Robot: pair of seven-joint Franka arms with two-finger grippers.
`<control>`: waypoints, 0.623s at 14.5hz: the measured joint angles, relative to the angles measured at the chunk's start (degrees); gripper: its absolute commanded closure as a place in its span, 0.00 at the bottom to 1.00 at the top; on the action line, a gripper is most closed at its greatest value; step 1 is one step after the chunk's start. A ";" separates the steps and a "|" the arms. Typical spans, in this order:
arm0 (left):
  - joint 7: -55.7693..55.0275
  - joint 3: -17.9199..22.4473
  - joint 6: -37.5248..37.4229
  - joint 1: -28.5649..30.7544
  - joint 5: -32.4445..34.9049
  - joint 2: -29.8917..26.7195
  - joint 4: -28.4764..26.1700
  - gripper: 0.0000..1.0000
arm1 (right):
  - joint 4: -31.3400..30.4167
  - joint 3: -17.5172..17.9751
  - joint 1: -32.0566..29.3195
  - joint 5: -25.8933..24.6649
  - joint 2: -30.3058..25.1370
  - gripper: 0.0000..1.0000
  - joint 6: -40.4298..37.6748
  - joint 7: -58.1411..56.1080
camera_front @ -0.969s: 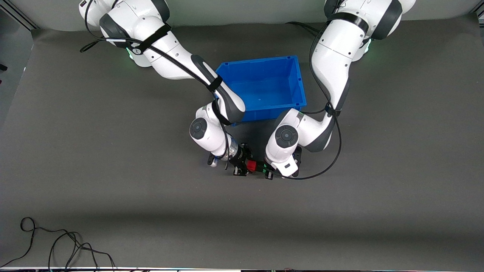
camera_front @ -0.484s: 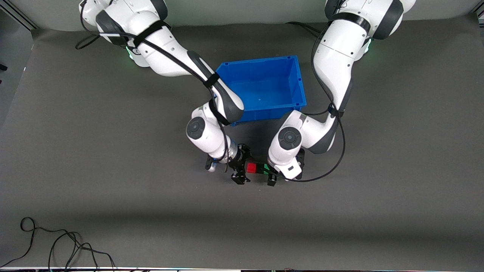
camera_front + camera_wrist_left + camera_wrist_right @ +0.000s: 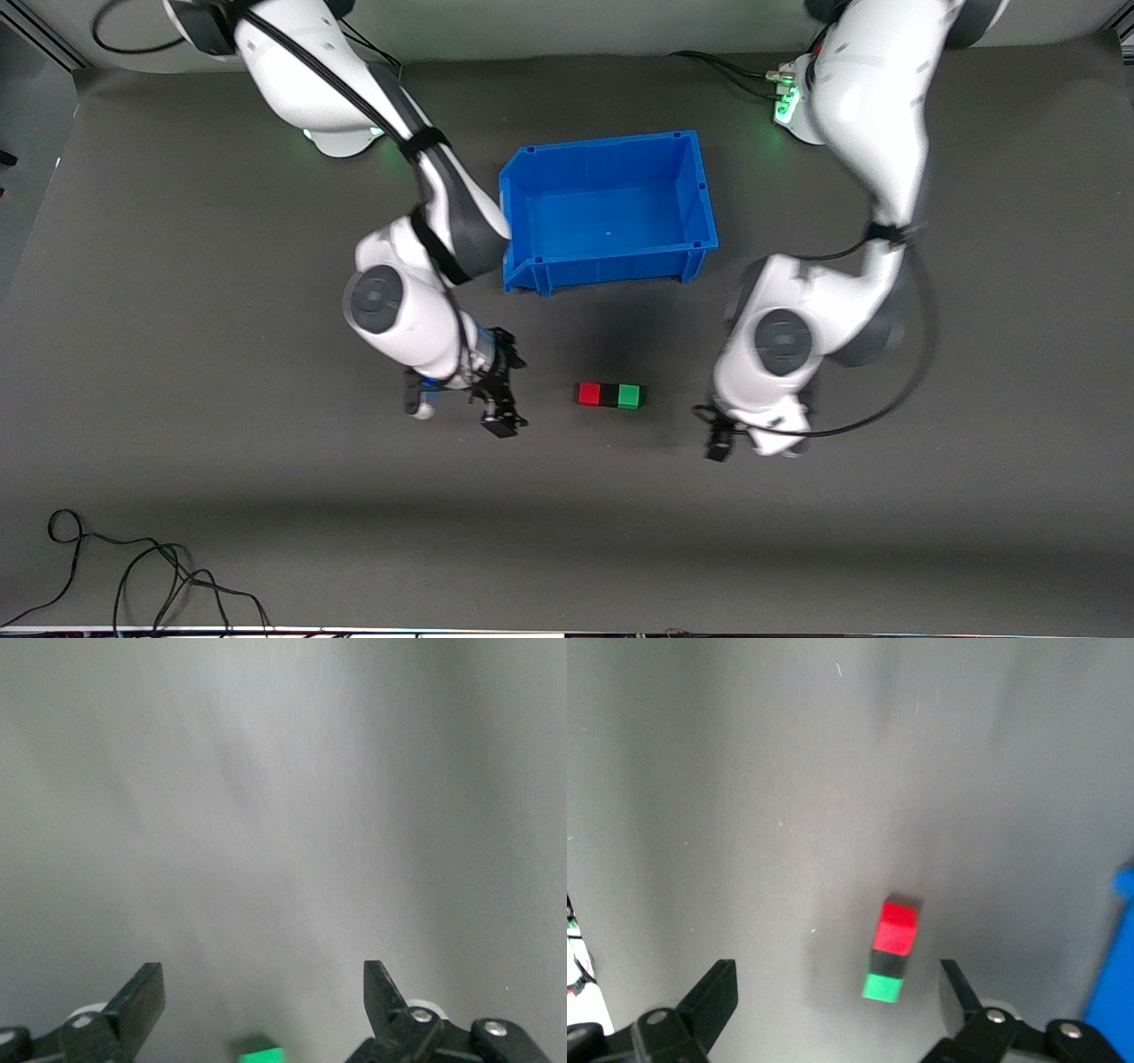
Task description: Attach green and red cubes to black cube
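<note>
Grey table [image 3: 266, 496]: joined cubes [image 3: 611, 395]; left gripper [image 3: 263, 1005], right gripper [image 3: 837, 1001] spread, empty.

The three cubes [image 3: 610, 395] lie touching in a row on the counter [image 3: 177, 354], nearer the camera than the bin [image 3: 608, 211].

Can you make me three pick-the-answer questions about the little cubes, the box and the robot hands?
1. Where does the small matte black cube sit?
A. In the blue plastic bin
B. Between the bright red cube and bright green cube
C. On top of the red cube

2. How many cubes lie on the grey table?
A. Two
B. Three
C. Five

3. What is the left end effector doing?
A. Open, holding nothing
B. Squeezing the green cube
C. Gripping the bin

Answers: 1 B, the three cubes form one row, black in the middle. 2 B, red, black, green. 3 A, its fingers are spread over bare table; the right end effector is open too.
</note>
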 measured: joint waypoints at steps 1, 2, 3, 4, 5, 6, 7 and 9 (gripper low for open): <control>6.20 0.03 -3.27 1.67 0.00 -2.56 -0.37 0.00 | 0.05 -1.94 0.00 -0.07 -1.85 0.00 -4.46 -4.39; 11.96 0.04 -5.73 3.18 -0.01 -4.71 -0.91 0.00 | 0.06 -4.15 -0.04 -0.12 -3.78 0.00 -9.35 -9.35; 17.17 0.06 -7.50 4.52 -0.01 -6.47 -1.55 0.00 | 0.07 -6.54 -0.06 -0.22 -5.67 0.00 -13.73 -14.43; 22.30 0.06 -8.74 5.72 0.01 -7.96 -2.45 0.00 | 0.04 -9.01 -0.12 -0.57 -7.53 0.00 -17.57 -19.39; 27.39 0.07 -9.88 6.77 0.01 -9.25 -3.52 0.00 | 0.02 -11.23 -0.20 -1.65 -9.36 0.00 -21.10 -23.96; 32.17 0.17 -11.22 7.80 0.04 -10.42 -4.51 0.00 | 0.00 -12.88 -0.29 -3.74 -11.18 0.00 -24.04 -28.19; 36.75 0.23 -12.65 9.26 0.06 -11.47 -5.06 0.00 | -0.05 -13.84 -0.38 -6.54 -13.07 0.00 -26.32 -32.18; 47.37 0.33 -15.84 13.70 0.04 -13.98 -5.36 0.00 | -0.18 -14.70 -0.42 -11.51 -16.60 0.00 -29.77 -39.16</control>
